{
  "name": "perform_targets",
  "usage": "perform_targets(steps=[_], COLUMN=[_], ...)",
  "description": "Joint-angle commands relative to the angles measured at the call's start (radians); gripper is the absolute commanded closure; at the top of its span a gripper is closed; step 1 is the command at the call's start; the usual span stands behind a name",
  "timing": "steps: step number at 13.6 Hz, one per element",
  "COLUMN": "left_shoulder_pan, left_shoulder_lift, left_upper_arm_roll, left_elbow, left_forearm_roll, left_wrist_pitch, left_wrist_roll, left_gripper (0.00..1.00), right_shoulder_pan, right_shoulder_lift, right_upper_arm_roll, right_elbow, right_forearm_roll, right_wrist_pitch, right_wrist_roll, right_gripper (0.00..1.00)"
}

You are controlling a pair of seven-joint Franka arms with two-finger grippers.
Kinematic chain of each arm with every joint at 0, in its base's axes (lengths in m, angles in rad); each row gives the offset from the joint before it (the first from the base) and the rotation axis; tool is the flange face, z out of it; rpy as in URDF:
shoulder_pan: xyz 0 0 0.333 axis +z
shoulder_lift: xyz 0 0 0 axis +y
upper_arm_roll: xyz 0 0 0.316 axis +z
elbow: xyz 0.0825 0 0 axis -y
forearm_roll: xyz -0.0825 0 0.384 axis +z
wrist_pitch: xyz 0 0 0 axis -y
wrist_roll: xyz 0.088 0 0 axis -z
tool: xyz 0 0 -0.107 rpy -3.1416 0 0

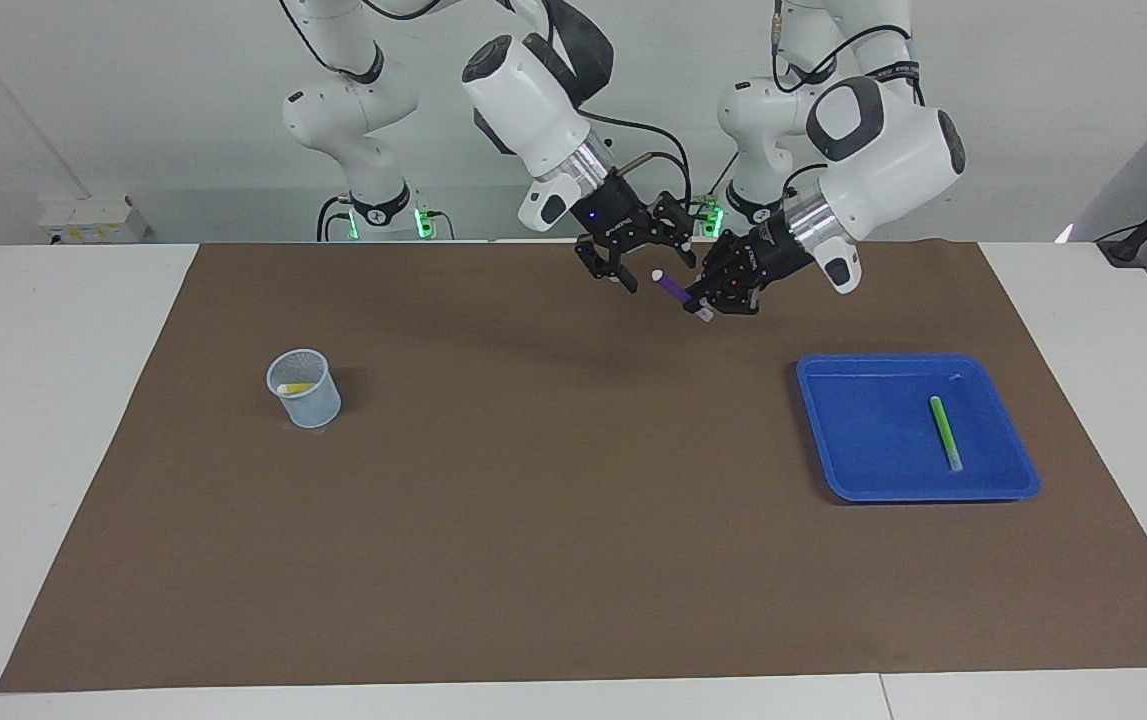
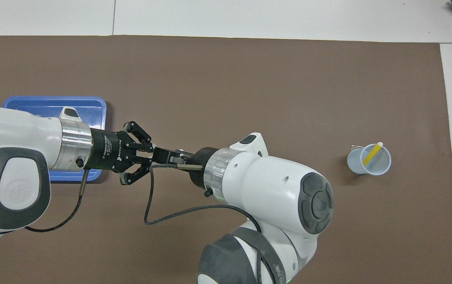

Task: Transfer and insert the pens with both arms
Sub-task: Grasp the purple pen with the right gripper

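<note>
Yellow pen (image 1: 295, 387) sits in the cup (image 1: 304, 389) at mid-left; green pen (image 1: 945, 432) waits in the tray (image 1: 993, 487) at right. Upper centre, the left gripper (image 1: 708, 300) clamps the purple pen (image 1: 672, 291), while the right gripper (image 1: 641, 266) stands open around its cap end, not yet closed.

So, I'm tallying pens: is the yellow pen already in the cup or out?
In. The yellow pen leans inside the pale cup, its whitish cap poking over the rim; the facing view shows it inside too.
</note>
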Motion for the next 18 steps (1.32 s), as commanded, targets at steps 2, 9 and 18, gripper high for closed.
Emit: perform_targets(steps=[2, 9, 18], left_shoulder_pan=[-0.017, -0.017, -0.034], left_shoulder_lift=[-0.039, -0.039, -0.042], left_upper_arm_roll=[0.012, 0.012, 0.012], left_elbow=[-0.038, -0.038, -0.038], left_forearm_roll=[-0.028, -0.029, -0.029], left_wrist_pitch=[0.021, 0.014, 0.014], left_wrist_roll=[-0.014, -0.020, -0.032], left_gripper=[1.00, 1.00, 1.00], right_shoulder_pan=[-0.006, -0.017, -0.017], right_shoulder_lift=[0.009, 0.010, 0.013], right_upper_arm_roll=[0.006, 0.004, 0.004], right_elbow=[0.012, 0.013, 0.005], right_forearm_roll=[-0.004, -0.006, -0.006], right_wrist_pitch=[0.013, 0.011, 0.005], right_wrist_roll=[-0.019, -0.025, -0.024], right_gripper=[0.30, 0.68, 1.00])
